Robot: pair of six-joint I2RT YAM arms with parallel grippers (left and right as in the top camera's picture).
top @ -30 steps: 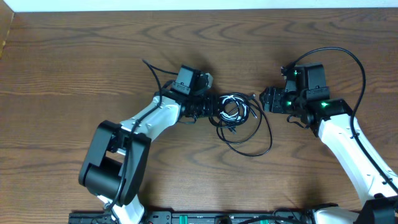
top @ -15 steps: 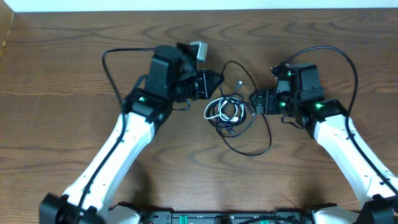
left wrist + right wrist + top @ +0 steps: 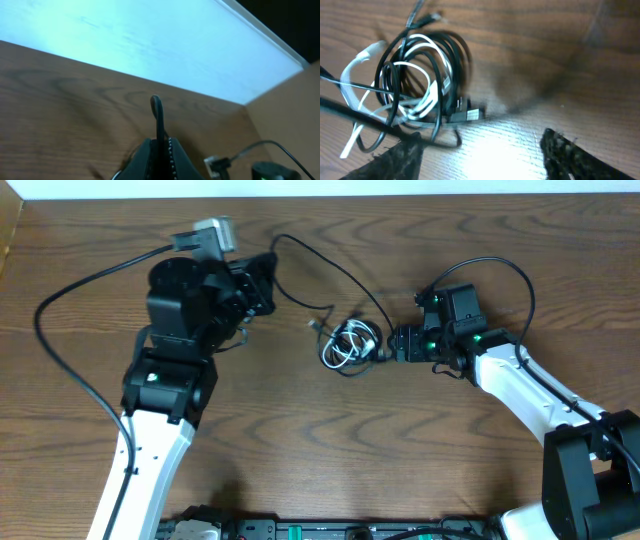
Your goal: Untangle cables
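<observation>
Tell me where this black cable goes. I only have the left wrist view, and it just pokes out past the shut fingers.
Observer: In the overhead view the black cable arcs from the left hand across to a bundle mid-table.
Operator: What is in that bundle?
Observer: The right wrist view shows black loops coiled together with a white cable.
Operator: Is the other arm gripping it?
Observer: No. The right hand is open, with the bundle just ahead of it and off to one side.
</observation>
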